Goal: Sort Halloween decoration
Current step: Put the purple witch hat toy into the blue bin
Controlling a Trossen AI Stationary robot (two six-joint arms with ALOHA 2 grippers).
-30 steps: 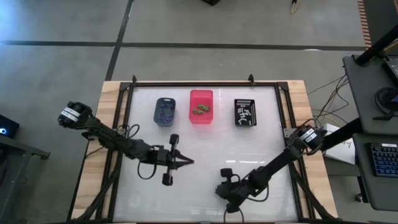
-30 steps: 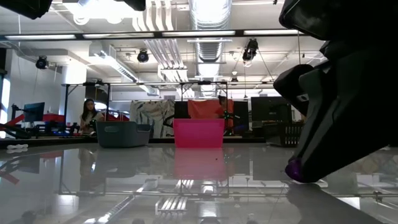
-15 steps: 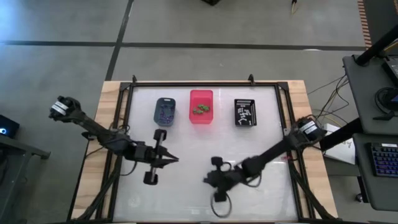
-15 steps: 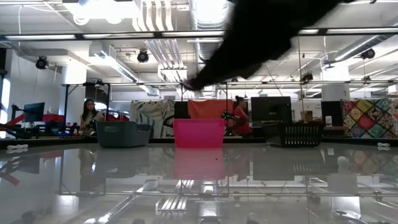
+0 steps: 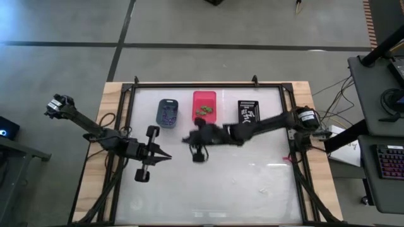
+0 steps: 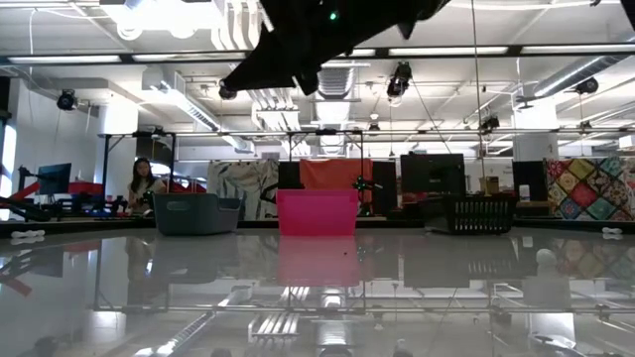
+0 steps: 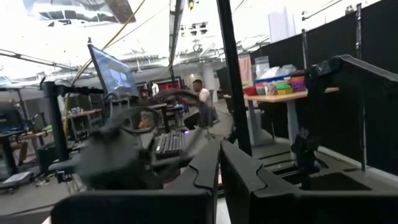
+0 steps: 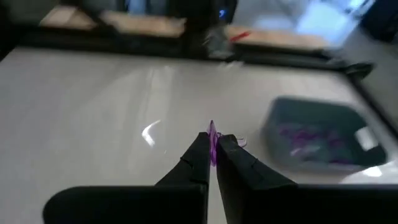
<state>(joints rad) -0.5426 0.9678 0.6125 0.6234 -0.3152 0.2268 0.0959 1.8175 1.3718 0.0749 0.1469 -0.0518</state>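
Note:
My right gripper (image 8: 212, 144) is shut on a small purple trinket (image 8: 212, 132) and hangs above the table near the blue-grey bin (image 8: 317, 138), which holds more purple trinkets (image 8: 303, 135). From above, it (image 5: 187, 139) sits just on the near side of the gap between the blue-grey bin (image 5: 167, 112) and the pink bin (image 5: 204, 107). Green trinkets (image 5: 203, 111) lie in the pink bin, white ones (image 5: 248, 116) in the black bin (image 5: 249, 113). My left gripper (image 5: 168, 156) is shut, holds nothing and waits left of centre. My right gripper pinches the purple trinket (image 8: 212, 135) between its two fingertips (image 8: 200, 148). A sliver of purple sticks out beyond the tips. The trinket is lifted clear of the table. Which part of it the fingers are on cannot be told.
The three bins stand in a row along the far side of the white table (image 5: 252, 189). In the low view they show as the blue-grey bin (image 6: 196, 213), the pink bin (image 6: 317, 212) and the black bin (image 6: 474, 213). A dark arm (image 6: 317, 30) crosses the top there.
My right gripper has risen from the table's near edge with the purple trinket in its shut fingers. It has swung toward the far left, ending close to the blue-grey bin. My left gripper has drawn back toward the table's left edge.

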